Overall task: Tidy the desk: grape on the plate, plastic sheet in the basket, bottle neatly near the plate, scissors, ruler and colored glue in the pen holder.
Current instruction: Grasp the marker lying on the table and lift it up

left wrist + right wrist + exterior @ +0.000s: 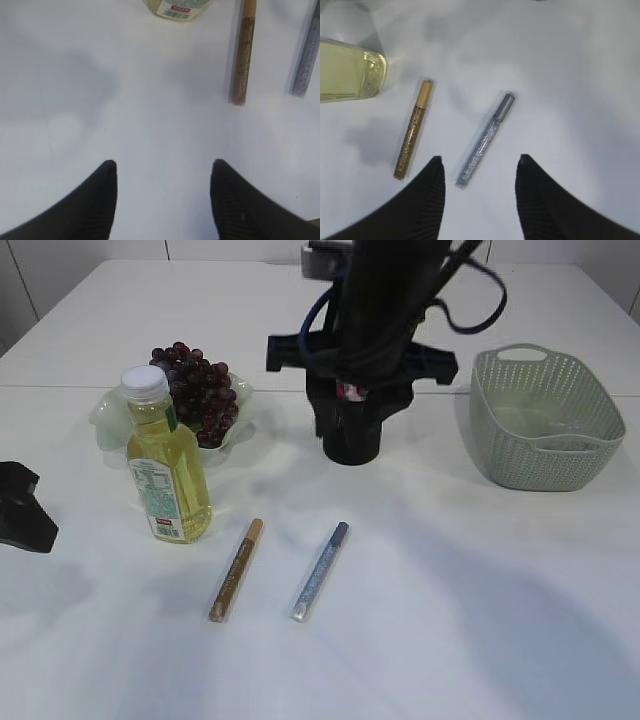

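Dark grapes [195, 390] lie on a pale green plate [110, 420]. A bottle of yellow liquid [168, 465] stands upright in front of the plate. A gold glitter glue [236, 570] and a silver glitter glue [320, 570] lie on the table. A black pen holder [350, 445] stands at the back, partly behind my right arm [380, 300]. My right gripper [477, 165] is open above the table, with the silver glue [485, 140] below and ahead of it and the gold glue [412, 130] to its left. My left gripper [162, 167] is open and empty at the left edge [20, 505].
A green woven basket [545, 465] stands at the right; I cannot tell what lies in it. Something pink shows at the pen holder's top. In the left wrist view the bottle's base [177, 7], gold glue [242, 55] and silver glue [306, 60] lie ahead.
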Tool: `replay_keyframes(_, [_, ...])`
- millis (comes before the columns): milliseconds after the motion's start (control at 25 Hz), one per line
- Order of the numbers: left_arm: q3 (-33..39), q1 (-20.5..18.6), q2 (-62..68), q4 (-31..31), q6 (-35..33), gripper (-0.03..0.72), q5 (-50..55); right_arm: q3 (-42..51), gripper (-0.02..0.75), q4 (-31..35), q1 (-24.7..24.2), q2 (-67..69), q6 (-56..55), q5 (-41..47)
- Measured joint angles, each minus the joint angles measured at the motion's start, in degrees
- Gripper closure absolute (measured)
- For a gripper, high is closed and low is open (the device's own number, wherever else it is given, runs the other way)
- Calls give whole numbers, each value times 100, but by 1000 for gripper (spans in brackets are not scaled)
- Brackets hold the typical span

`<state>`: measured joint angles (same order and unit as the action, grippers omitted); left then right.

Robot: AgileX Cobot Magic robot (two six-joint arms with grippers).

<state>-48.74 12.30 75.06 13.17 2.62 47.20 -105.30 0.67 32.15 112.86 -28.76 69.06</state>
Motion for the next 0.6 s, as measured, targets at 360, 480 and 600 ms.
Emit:
replay_keyframes(360, [0, 0, 0, -22, 0, 253, -14, 0, 367, 192, 24, 946, -1487, -172])
replay_keyframes(480, [0, 0, 0, -22, 0, 253, -18, 0, 367, 351, 24, 1105, -1727, -305])
replay_keyframes(600, [0, 0, 0, -22, 0, 253, -26, 0, 367, 428, 24, 1267, -1924, -345])
